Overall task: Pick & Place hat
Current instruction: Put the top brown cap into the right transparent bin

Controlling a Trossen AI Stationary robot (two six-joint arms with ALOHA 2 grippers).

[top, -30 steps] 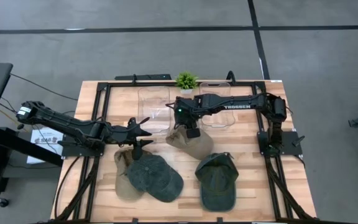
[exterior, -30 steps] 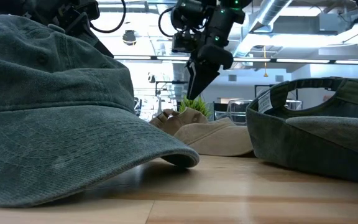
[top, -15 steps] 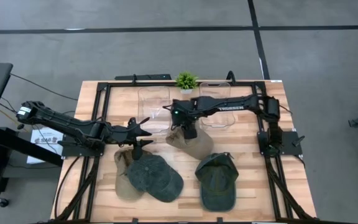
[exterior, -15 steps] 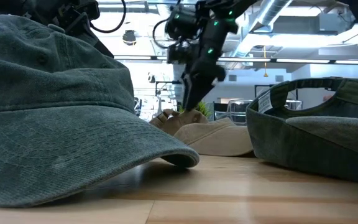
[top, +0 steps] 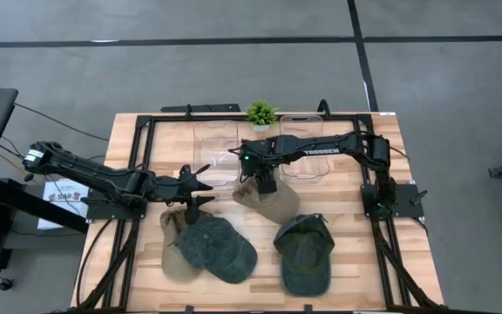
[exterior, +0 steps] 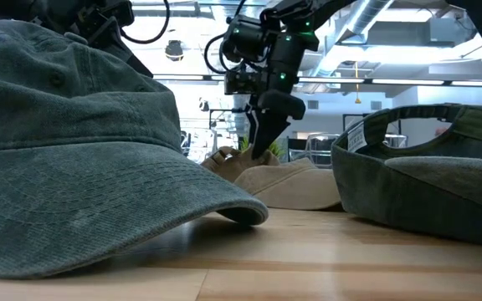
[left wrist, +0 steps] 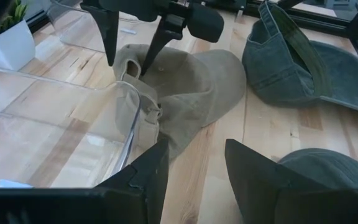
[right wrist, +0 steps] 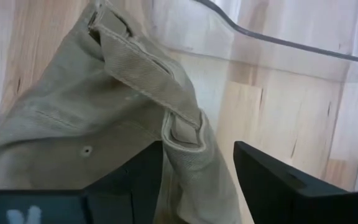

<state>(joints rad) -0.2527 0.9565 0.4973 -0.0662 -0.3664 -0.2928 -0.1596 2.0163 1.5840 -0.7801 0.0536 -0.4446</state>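
The right gripper (top: pixel 265 185) stands over the far edge of the tan cap (top: pixel 268 201), its fingers (right wrist: pixel 277 186) parted astride the cap's back strap, not yet clamped. The cap lies mid-table just near of a clear bin (top: pixel 216 148). The left gripper (top: pixel 200 185) hovers released, left of it.

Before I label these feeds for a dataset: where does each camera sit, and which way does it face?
High: overhead, straight down; both arms, tan cap.
Low: table height, level across; grey-green cap close, right end effector above tan cap.
Left wrist: on left arm, past its open fingers toward tan cap.
Right wrist: on right arm, fingers astride the cap's strap.
All four share the tan cap.
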